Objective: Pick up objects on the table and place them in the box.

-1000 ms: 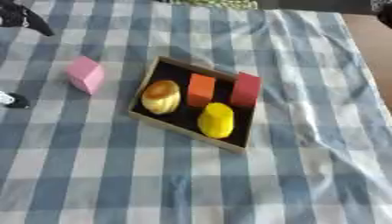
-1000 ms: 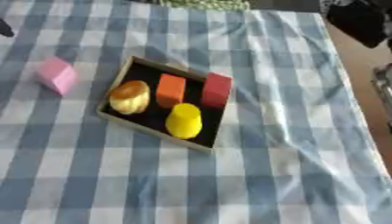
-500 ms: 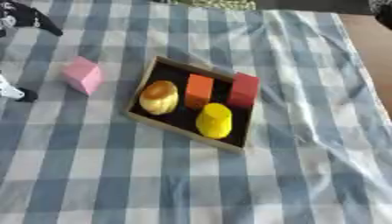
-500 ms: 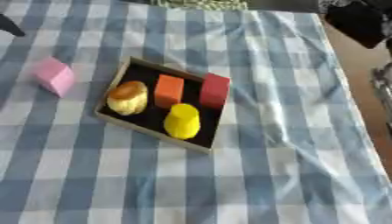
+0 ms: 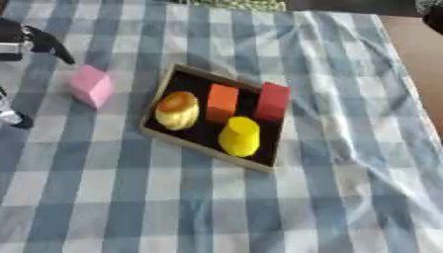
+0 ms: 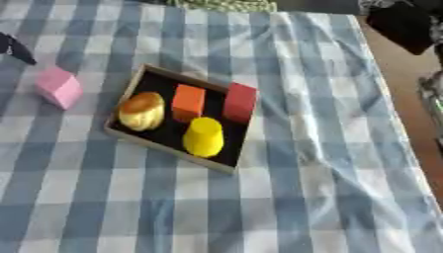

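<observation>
A pink cube (image 5: 91,86) lies on the checked cloth, left of the box. The box (image 5: 204,152) is a shallow black tray with a wooden rim. In it are a round yellow-brown bun shape (image 5: 177,109), an orange block (image 5: 221,102), a red block (image 5: 273,101) and a yellow cylinder (image 5: 240,137). My left hand (image 5: 43,40) shows at the upper left edge, a dark finger pointing down toward the cube without touching it; a second fingertip (image 5: 10,117) shows lower at the left edge. My right hand (image 6: 402,23) is a dark shape at the upper right corner, off the cloth.
The blue and white checked cloth (image 5: 346,148) covers the table and is wrinkled to the right of the box. Its right edge leaves bare brown table (image 5: 420,59). A green patterned thing (image 6: 225,5) lies at the far edge.
My left hand's upper finger has come a little lower and nearer the pink cube. The cube, the box and its contents have not moved.
</observation>
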Tool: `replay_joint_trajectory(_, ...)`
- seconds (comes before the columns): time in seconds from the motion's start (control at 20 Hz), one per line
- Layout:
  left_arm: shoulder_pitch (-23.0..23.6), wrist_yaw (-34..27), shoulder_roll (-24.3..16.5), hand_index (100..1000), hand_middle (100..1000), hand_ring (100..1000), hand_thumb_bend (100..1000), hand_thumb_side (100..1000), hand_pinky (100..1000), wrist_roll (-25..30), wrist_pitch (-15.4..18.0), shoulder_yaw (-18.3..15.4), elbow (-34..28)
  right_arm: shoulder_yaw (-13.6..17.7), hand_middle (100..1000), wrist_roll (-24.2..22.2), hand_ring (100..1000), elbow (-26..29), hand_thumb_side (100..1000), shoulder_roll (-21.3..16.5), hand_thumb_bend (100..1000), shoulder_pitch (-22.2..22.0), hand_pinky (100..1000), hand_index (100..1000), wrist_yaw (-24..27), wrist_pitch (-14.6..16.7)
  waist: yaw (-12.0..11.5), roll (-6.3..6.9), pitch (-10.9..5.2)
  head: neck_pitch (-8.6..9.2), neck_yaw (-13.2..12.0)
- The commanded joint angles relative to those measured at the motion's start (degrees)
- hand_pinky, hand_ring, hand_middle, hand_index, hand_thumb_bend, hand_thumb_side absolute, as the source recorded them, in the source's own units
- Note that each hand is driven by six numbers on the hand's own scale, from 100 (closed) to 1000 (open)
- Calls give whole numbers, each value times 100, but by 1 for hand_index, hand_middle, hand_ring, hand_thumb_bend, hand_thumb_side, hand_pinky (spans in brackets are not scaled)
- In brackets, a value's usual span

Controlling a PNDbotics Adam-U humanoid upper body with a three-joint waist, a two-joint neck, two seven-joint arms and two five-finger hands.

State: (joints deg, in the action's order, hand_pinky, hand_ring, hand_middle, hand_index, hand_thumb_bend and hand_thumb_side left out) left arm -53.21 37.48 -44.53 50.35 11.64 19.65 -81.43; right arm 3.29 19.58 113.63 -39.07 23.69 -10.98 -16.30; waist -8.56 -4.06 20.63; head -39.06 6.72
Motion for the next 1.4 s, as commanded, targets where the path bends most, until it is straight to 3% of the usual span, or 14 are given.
replay_joint_trajectory(0.05,-150,138,-21,920,860,914,719,100,960,5,76,-49,161,39,547,20,748,66,343,-94,265,57,800,700,12,1,14,31,-109,74,-6)
replay_joint_trajectory(0.8,-553,653,559,916,857,913,602,100,957,-413,270,-224,1186,13,544,22,748,64,343,-68,258,102,800,698,43,18,105,52,51,189,-78)
replay_joint_trajectory(1.15,-663,627,631,905,847,905,591,100,952,-506,270,-288,1241,3,543,20,748,58,348,-67,256,114,800,698,55,26,123,76,89,257,-142)
replay_joint_trajectory(1.4,-755,576,523,878,819,884,580,100,943,-533,178,-371,900,6,542,11,748,55,350,-96,254,65,800,697,54,29,123,86,96,249,-131)
